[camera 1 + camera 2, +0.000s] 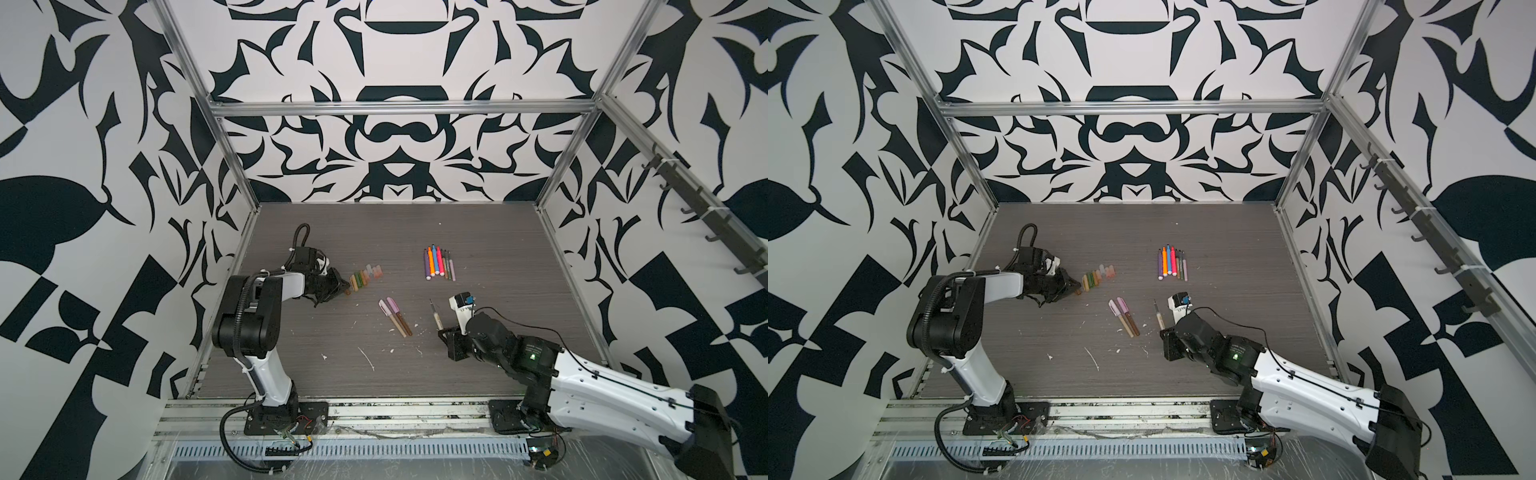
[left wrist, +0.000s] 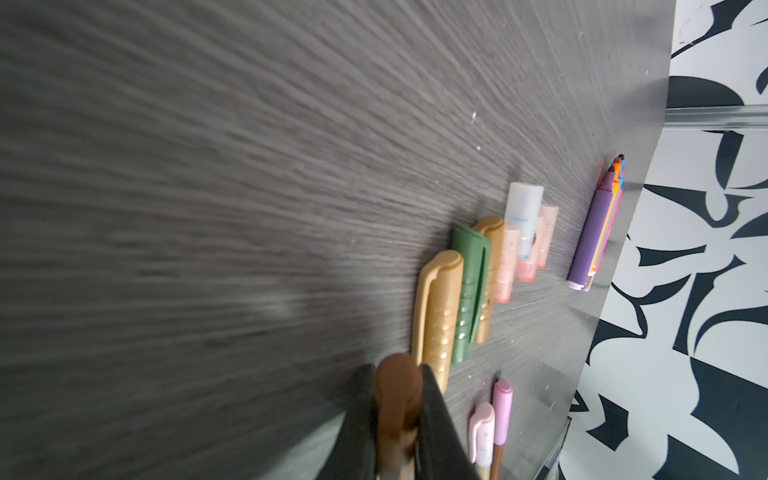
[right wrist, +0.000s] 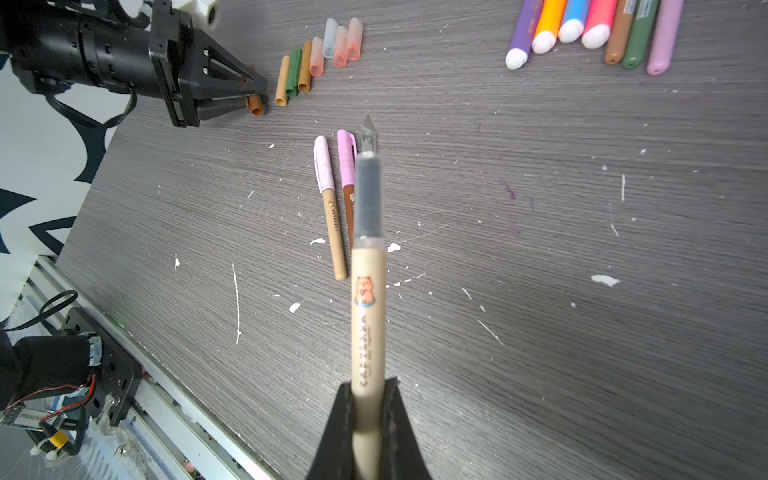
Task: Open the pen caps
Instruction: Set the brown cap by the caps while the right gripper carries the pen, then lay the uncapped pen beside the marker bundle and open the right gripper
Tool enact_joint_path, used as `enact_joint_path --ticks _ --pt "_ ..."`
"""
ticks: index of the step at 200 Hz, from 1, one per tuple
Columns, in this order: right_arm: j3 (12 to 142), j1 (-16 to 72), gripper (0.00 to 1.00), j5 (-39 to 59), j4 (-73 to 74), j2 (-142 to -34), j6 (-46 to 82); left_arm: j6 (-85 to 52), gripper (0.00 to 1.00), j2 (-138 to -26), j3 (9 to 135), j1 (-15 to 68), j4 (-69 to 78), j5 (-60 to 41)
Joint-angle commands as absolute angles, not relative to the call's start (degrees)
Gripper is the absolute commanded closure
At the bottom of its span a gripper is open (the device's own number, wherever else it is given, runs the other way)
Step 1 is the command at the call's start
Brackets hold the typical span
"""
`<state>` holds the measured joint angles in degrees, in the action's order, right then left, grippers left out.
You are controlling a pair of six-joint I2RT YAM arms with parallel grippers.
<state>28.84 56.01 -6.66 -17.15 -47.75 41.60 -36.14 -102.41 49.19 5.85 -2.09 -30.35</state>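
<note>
My left gripper (image 2: pixel 397 374) is shut on a brown pen cap (image 2: pixel 397 395), low over the table at the near end of a row of loose pen caps (image 1: pixel 365 276). That row holds tan (image 2: pixel 436 316), green (image 2: pixel 469 291) and pale pinkish caps. My right gripper (image 3: pixel 369 386) is shut on a tan pen (image 3: pixel 368 299) whose bare nib points away from it, above the table right of centre. Two pens (image 1: pixel 395 316) with pink and lilac caps on lie side by side in the middle. Several uncapped pens (image 1: pixel 439 264) lie in a row further back.
White flecks (image 3: pixel 604 280) and scratches dot the grey table (image 1: pixel 332 374). An aluminium rail (image 1: pixel 374 415) runs along the front edge with both arm bases on it. Patterned walls close the sides and back.
</note>
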Motion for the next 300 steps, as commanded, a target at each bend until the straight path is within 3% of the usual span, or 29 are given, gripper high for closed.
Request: enact_joint_path --ticks 1,26,75,119,181,210,248,300 --pt "28.83 55.54 1.00 -6.60 -17.41 -46.76 40.77 -35.95 0.80 -103.79 49.88 5.71 -2.99 -30.74" --pt "28.65 55.33 1.00 -6.16 -17.31 -46.85 40.76 -35.96 0.71 -103.62 49.92 5.71 -3.03 -30.80" --pt "29.51 53.21 1.00 -5.41 -19.69 -46.99 40.34 -36.54 0.69 -103.78 49.84 5.71 -2.53 -31.11" --pt "30.93 37.30 1.00 7.00 -19.65 -51.60 35.57 -37.73 0.69 -100.35 48.77 5.71 -2.80 -32.15" --pt "39.79 10.93 1.00 21.90 -10.68 -73.44 26.95 -41.35 0.69 -79.58 44.59 7.56 -9.78 -35.34" --pt "46.43 8.63 1.00 21.92 -7.09 -84.46 24.60 -36.31 0.66 -65.58 48.65 7.57 -23.64 -35.22" --pt "51.39 7.41 1.00 24.15 -0.51 -95.47 22.47 -29.96 0.66 -55.41 53.32 7.38 -38.20 -33.16" --pt "55.20 3.66 1.00 27.52 0.94 -105.03 22.55 -27.07 0.66 -49.02 51.27 7.29 -41.75 -29.14"
